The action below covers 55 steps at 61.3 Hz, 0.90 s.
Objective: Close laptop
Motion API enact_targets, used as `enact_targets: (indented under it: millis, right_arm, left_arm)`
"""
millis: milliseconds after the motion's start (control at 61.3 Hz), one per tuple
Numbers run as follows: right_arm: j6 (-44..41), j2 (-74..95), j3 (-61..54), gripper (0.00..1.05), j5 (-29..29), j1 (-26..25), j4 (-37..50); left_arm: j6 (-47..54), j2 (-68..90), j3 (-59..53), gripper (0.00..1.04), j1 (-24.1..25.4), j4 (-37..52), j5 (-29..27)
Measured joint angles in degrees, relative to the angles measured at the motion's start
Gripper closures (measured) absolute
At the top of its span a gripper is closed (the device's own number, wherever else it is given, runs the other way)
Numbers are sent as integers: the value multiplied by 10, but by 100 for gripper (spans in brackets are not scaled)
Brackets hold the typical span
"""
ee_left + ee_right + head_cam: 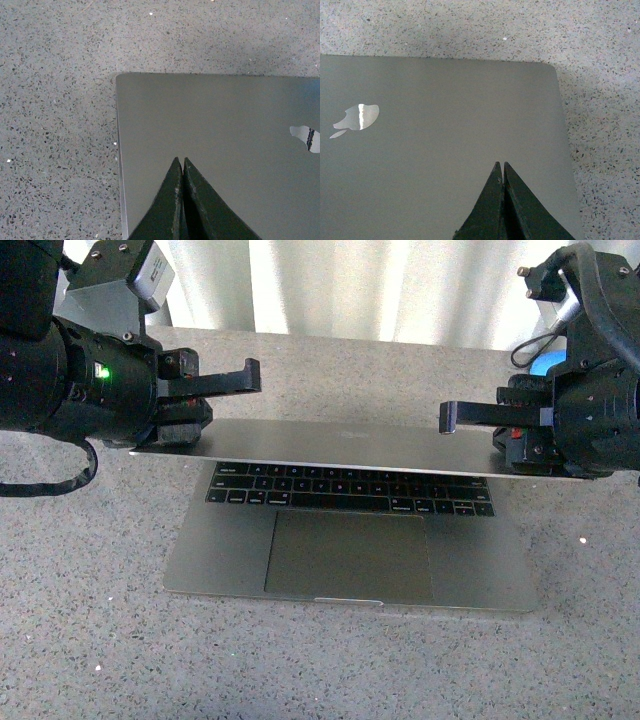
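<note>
One laptop [340, 447] sits on a speckled grey stone tabletop [90, 620], roughly in the middle of the front view, with its front edge facing the camera. It is space-grey metal. Its lid is lowered most of the way and slants up from the hinge, so the screen cannot be seen. Under the lid's front edge, a few rows of the black keyboard [350, 490] show, and one large trackpad [345, 555] lies in front of them.

Two robot hands are in view, one at each side of the lid. The left hand [250, 372] reaches in over the lid's left end. Its two fingers [172, 200] are pressed together with nothing between them. One small green light [100, 370] glows on that arm. The right hand [450, 418] reaches in over the lid's right end, and its two fingers [492, 205] are likewise closed against each other and hold nothing.

Both wrist views look past the closed fingertips onto the lid's plain grey top and a rounded corner. One pale apple logo [357, 116] shines on it.

A white curtain [350, 280] hangs behind the tabletop. One small blue object [545, 362] sits at the far right, partly hidden.
</note>
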Motion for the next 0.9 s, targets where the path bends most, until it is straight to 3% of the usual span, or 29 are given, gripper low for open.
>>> enact_targets:
  millis: [897]
  right_arm:
    - [6, 12, -37, 104, -4, 0, 27]
  left_arm:
    - [-17, 19, -35, 101, -7, 33, 5]
